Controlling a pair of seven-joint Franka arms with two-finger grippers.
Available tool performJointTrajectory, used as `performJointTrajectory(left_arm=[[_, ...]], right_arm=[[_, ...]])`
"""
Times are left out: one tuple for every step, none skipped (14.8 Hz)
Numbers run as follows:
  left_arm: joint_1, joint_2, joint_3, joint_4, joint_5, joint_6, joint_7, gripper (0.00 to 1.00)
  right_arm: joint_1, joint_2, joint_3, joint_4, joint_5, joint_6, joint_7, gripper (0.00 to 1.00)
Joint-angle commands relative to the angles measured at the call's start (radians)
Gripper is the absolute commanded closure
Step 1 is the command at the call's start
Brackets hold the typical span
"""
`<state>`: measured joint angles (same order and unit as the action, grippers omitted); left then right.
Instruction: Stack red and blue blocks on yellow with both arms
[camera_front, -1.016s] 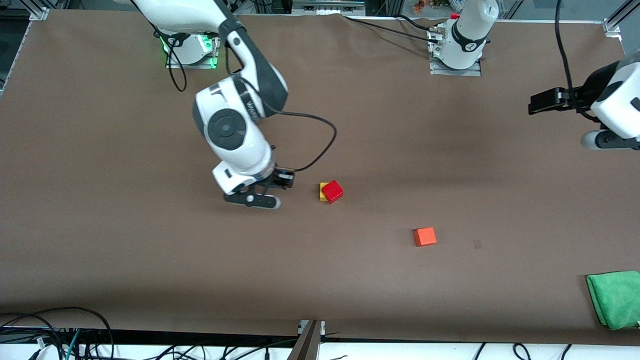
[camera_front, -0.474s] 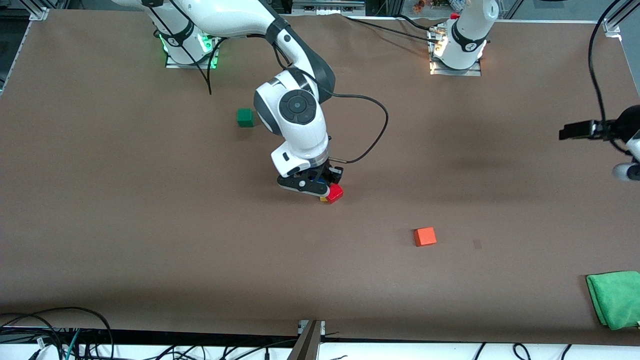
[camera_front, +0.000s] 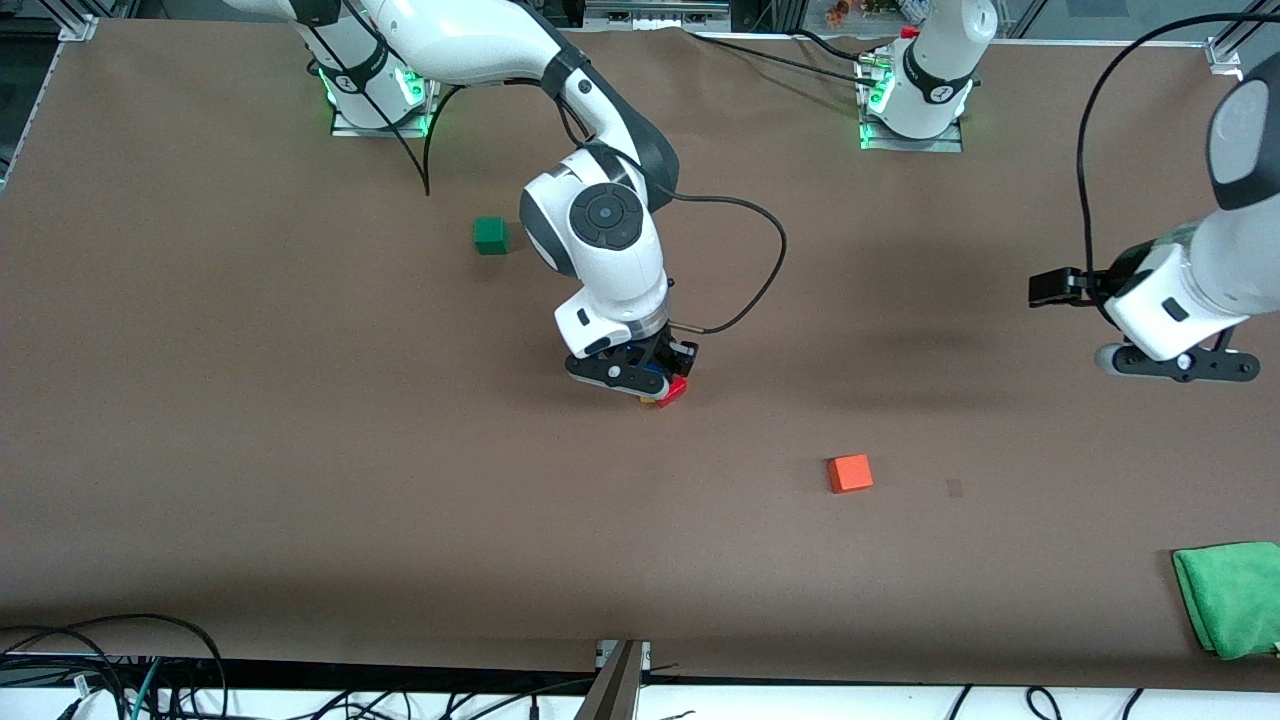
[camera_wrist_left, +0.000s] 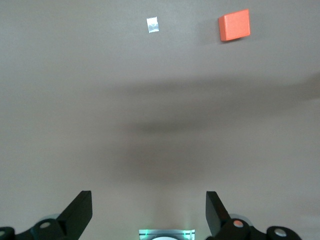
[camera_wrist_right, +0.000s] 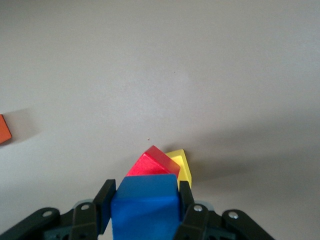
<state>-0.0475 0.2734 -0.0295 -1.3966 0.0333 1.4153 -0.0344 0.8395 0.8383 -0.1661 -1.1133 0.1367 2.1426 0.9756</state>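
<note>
The red block (camera_front: 676, 390) sits on the yellow block (camera_front: 649, 401) in the middle of the table; both also show in the right wrist view, red (camera_wrist_right: 150, 163) on yellow (camera_wrist_right: 182, 165). My right gripper (camera_front: 652, 377) is shut on the blue block (camera_wrist_right: 146, 209) and holds it just over the red block. In the front view the gripper hides most of the stack, and only a corner of red and a little yellow show clearly. My left gripper (camera_front: 1176, 364) hangs open and empty over the left arm's end of the table, fingers (camera_wrist_left: 80, 212) wide apart.
An orange cube (camera_front: 850, 473) lies nearer the front camera, toward the left arm's end; it also shows in the left wrist view (camera_wrist_left: 234, 25). A dark green cube (camera_front: 490, 235) lies beside the right arm. A green cloth (camera_front: 1230, 597) lies at the table's corner.
My right gripper swung in with the blue block from beside the stack to right over the red block and lowered. My left arm shifted and came lower.
</note>
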Motion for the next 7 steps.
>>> performJointTrajectory(left_arm=[[-0.04, -0.054, 0.054, -0.068, -0.047, 0.053, -0.016, 0.0], [-0.04, -0.069, 0.054, -0.085, -0.05, 0.056, -0.016, 0.0], [-0.037, -0.098, 0.054, -0.102, -0.055, 0.063, -0.015, 0.0], [-0.034, -0.121, 0.054, -0.107, -0.058, 0.063, -0.01, 0.0], [-0.028, -0.149, 0.056, -0.107, -0.065, 0.054, -0.009, 0.0], [-0.019, -0.166, 0.056, -0.098, -0.076, 0.038, -0.013, 0.0], [-0.017, -0.18, 0.056, -0.093, -0.078, 0.016, -0.015, 0.0]], right_arm=[[0.007, 0.036, -0.01, 0.044, -0.016, 0.02, 0.025, 0.96], [0.007, 0.038, -0.01, 0.044, -0.016, 0.022, 0.025, 0.95], [0.007, 0.041, -0.012, 0.044, -0.016, 0.023, 0.025, 0.93], [0.007, 0.042, -0.012, 0.044, -0.017, 0.031, 0.025, 0.93], [0.007, 0.047, -0.012, 0.044, -0.017, 0.034, 0.025, 0.92], [0.007, 0.05, -0.013, 0.044, -0.017, 0.037, 0.025, 0.89], [0.009, 0.051, -0.012, 0.044, -0.017, 0.043, 0.025, 0.87]])
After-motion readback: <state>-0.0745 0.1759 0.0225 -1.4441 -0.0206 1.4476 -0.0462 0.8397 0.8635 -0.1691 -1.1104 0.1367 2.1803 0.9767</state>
